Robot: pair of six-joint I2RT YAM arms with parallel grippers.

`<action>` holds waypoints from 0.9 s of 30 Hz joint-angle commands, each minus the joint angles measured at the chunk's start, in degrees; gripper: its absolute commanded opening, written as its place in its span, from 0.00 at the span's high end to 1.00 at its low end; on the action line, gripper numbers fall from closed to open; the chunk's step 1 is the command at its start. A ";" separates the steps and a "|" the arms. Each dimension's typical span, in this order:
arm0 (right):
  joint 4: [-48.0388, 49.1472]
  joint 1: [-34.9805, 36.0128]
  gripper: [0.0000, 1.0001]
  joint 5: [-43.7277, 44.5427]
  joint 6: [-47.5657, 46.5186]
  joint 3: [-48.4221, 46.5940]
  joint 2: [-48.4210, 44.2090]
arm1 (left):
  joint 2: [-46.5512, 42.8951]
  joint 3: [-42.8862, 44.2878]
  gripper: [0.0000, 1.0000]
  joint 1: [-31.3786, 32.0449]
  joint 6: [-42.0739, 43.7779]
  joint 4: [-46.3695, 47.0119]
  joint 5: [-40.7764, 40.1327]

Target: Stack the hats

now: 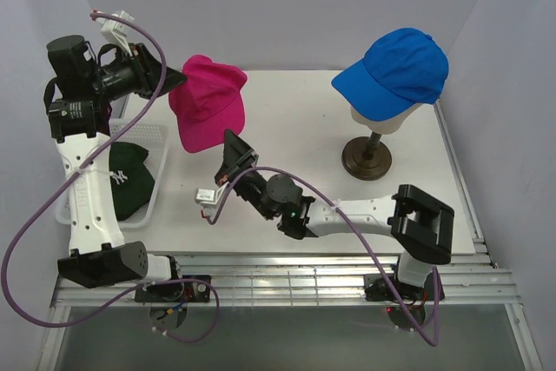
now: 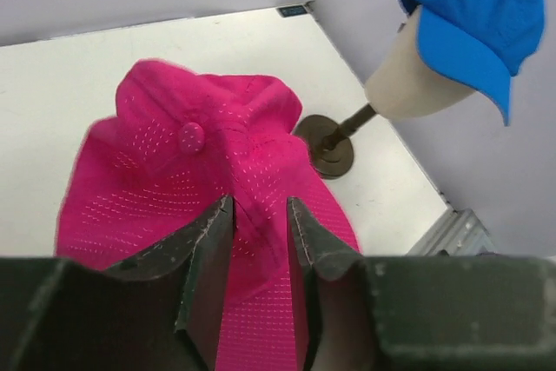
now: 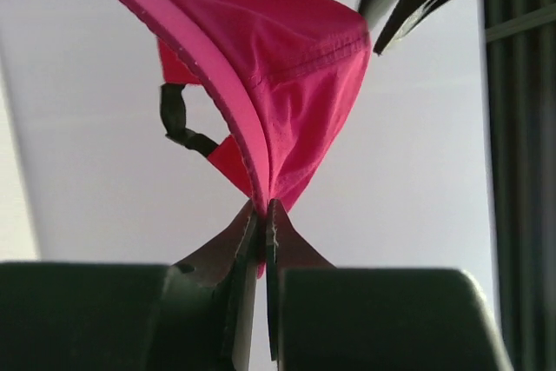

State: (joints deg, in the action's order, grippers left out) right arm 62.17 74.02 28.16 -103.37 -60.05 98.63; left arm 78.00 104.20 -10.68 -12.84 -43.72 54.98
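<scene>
While the right gripper [image 3: 262,208] pinches the pink cap [image 1: 208,102] at the brim's front edge, the left gripper [image 2: 261,210] stands slightly spread over the crown. The cap hangs over the table [image 1: 295,197], far left. Judgement: back the left off fully, then lower the cap crown-up over the blue cap [image 1: 395,67]. The table is white and plain, with pale walls [image 1: 287,6] close round.

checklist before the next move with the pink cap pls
1. right pincer shut on the pink cap at its brim: ok
2. left pincer jaws parted: ok
3. left pincer clear of the cloth: no
4. blue cap seated on the mannequin head: ok
5. table between the two caps free of obstacles: ok
</scene>
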 commanded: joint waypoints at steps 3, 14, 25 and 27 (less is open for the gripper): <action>-40.84 0.16 0.92 7.09 26.08 -17.53 -9.24 | 1.72 2.22 0.37 0.22 7.03 -3.73 -11.10; -96.78 -5.98 0.92 1.46 57.39 -59.99 -2.84 | 3.13 16.02 0.02 0.22 12.49 -7.60 -22.80; -69.44 -13.46 0.92 32.34 43.04 -58.71 -7.48 | 1.28 16.74 0.02 0.22 14.86 -6.99 -26.16; -47.38 -13.72 0.92 36.51 24.32 -54.13 -8.45 | 1.11 15.43 0.02 0.22 14.77 -6.73 -25.46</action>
State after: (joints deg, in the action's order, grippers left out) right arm -16.73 60.10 51.88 -57.17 -117.05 93.51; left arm 80.14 121.16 -10.52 1.52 -50.54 29.58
